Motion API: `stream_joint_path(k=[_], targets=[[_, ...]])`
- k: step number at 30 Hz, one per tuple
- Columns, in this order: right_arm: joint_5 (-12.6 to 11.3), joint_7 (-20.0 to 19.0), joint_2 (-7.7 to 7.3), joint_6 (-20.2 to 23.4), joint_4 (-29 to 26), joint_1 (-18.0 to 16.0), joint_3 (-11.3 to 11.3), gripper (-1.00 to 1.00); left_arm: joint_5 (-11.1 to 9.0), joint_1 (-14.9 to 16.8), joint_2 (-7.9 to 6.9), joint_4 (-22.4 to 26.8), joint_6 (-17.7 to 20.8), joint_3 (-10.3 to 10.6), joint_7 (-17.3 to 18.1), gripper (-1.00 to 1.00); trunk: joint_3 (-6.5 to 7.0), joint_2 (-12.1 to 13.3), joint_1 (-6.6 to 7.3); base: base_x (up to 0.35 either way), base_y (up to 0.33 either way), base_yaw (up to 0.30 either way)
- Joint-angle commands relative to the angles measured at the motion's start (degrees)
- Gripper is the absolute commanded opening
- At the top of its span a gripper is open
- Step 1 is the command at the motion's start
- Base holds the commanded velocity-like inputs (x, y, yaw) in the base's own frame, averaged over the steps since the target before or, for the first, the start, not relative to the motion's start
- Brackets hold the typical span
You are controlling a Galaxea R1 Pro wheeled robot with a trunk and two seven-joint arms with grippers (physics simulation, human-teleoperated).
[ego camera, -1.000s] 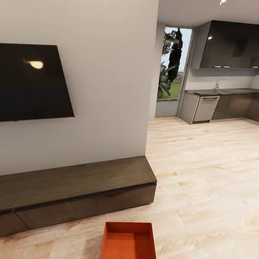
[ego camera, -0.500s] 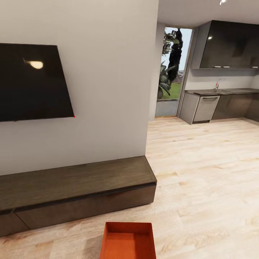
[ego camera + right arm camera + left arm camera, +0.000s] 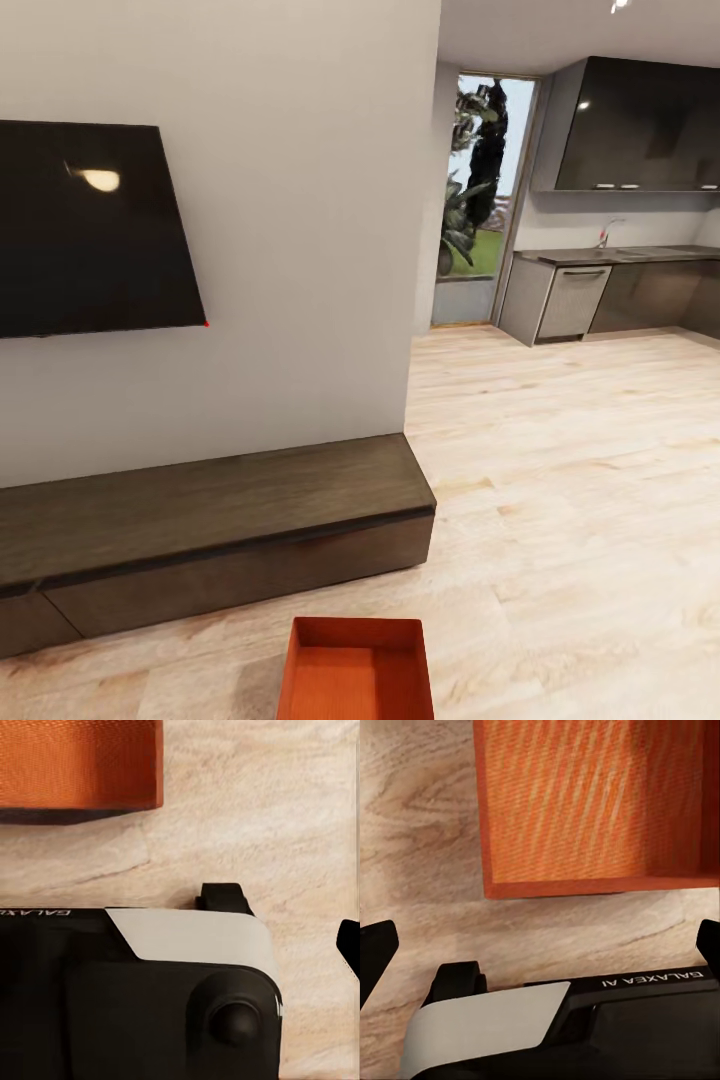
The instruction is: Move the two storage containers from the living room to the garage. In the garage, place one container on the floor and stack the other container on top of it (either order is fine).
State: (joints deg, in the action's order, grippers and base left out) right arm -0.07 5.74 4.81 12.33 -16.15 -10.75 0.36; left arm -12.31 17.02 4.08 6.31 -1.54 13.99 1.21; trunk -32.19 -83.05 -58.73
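Facing living-room wall: storage container (image 3: 358,672) sits open-top on wood floor (image 3: 580,520) before low cabinet (image 3: 210,530), ungrasped. Your left jaws spread apart; right jaws too.

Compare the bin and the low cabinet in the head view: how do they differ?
The bin is orange-red; the cabinet is dark brown wood grain. The bin is open-topped, showing its inside; the cabinet has a closed flat top. The bin is small and stands apart from the wall; the cabinet is long and runs along the wall under the TV. Both sit on the plank floor.
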Motion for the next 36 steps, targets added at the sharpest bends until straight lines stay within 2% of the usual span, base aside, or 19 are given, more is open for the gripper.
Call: stream_joint_path(k=[1, 6, 12, 15, 17, 21, 36], targets=[[-0.02, 0.39, 0.14, 1.27, -0.52, -0.99, 0.05, 1.00, -0.59, 0.23, -0.02, 0.00, 0.64, 0.49, 0.06, 1.00, -0.06, -0.03, 0.00, 0.000, 0.000, 0.000], [-0.02, 0.57, 0.50, 3.30, -1.08, -4.26, 0.10, 1.00, -0.60, 1.27, -0.07, 0.14, 1.71, 0.63, -0.41, 1.00, -0.06, -0.03, 0.00, 0.000, 0.000, 0.000], [0.44, 1.14, 1.80, 5.38, -1.46, -9.21, 0.30, 1.00, -0.62, 6.02, -0.30, 0.13, 4.37, 0.62, -3.35, 1.00, -0.06, -0.03, 0.00, 0.000, 0.000, 0.000], [0.48, 2.95, 2.12, 5.62, -1.44, -11.25, 0.34, 1.00, -0.66, 7.35, -0.42, 0.12, 4.70, 0.57, -3.81, 1.00, -0.06, -0.03, 0.00, 0.000, 0.000, 0.000], [0.53, 5.58, 2.98, 5.74, -1.42, -12.73, 0.42, 1.00, -0.68, 8.07, -0.49, 0.11, 4.82, 0.48, -3.97, 1.00, -0.06, -0.03, 0.00, 0.000, 0.000, 0.000], [0.46, 8.01, 3.99, 5.47, -1.11, -13.85, 0.51, 1.00, -0.60, 8.62, -0.54, -0.04, 3.67, 0.37, -3.95, 1.00, -0.06, -0.03, 0.00, 0.000, 0.000, 0.000], [0.45, 8.49, 4.04, 2.14, 0.55, -14.20, 0.62, 1.00, -0.52, 8.82, -0.58, -0.08, 2.19, 0.34, -3.27, 1.00, -0.06, -0.03, 0.00, 0.000, 0.000, 0.000]])
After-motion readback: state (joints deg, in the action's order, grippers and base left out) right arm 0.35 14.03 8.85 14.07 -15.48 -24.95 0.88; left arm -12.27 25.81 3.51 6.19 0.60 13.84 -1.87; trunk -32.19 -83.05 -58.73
